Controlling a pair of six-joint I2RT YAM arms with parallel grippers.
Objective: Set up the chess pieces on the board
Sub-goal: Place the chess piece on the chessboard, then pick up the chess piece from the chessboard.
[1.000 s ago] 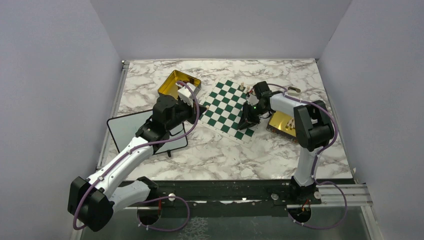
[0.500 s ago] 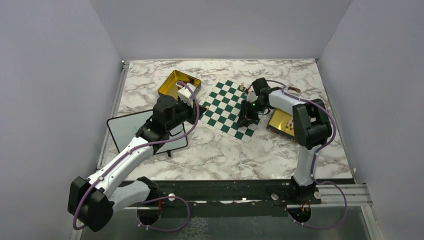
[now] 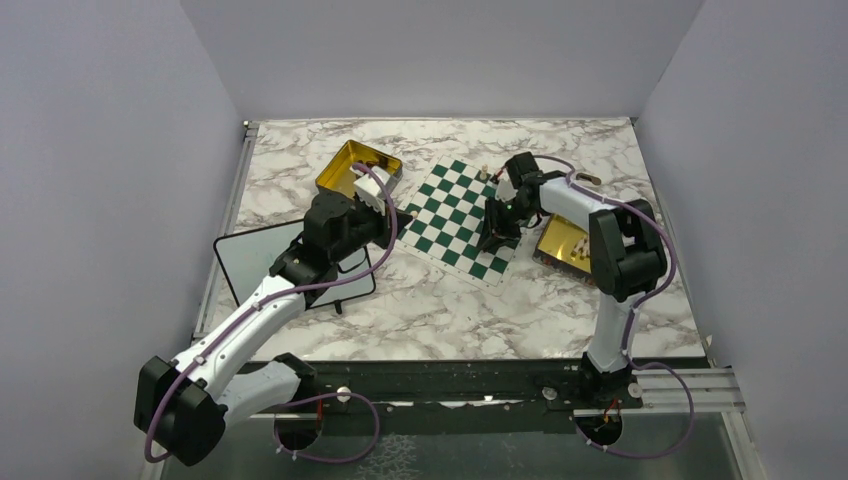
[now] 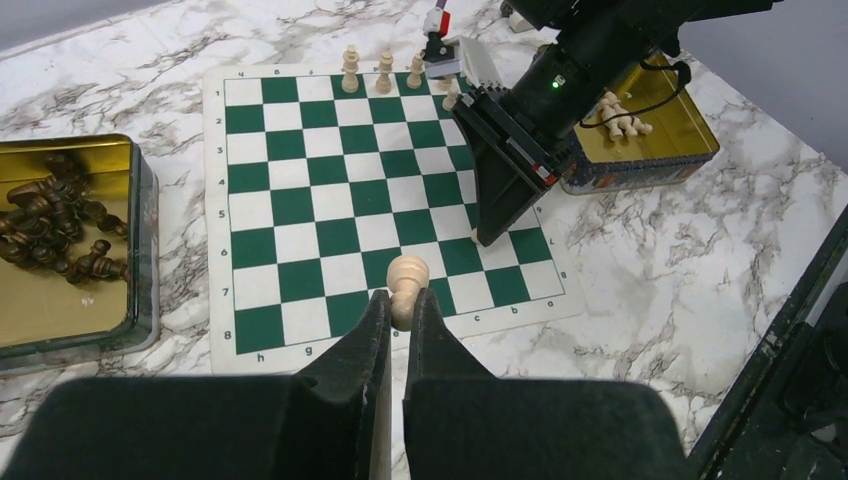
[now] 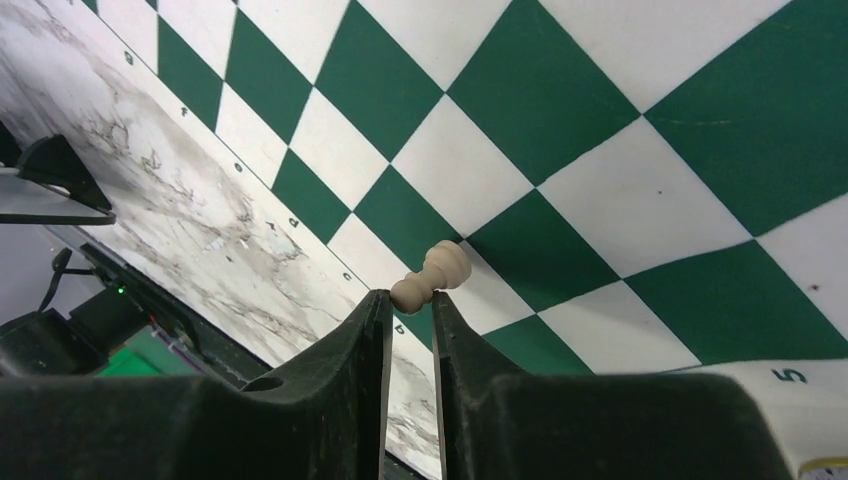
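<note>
Setting pale pawns, seemingly early on: a few chess pieces (image 4: 384, 71) stand along one edge of the board (image 4: 330, 200); dark ones lie in a gold tin (image 4: 60, 300). Left claw (image 4: 400, 297) pinches a pawn (image 4: 407, 272) above the near edge; next, lower it upright onto a free square. Right claw (image 5: 408, 297) tips flank a second pawn (image 5: 433, 277) on the board, jaws narrowly apart; gripped or released, cannot tell. Legible: border numerals 4–8, letters h, g, c, b.
</note>
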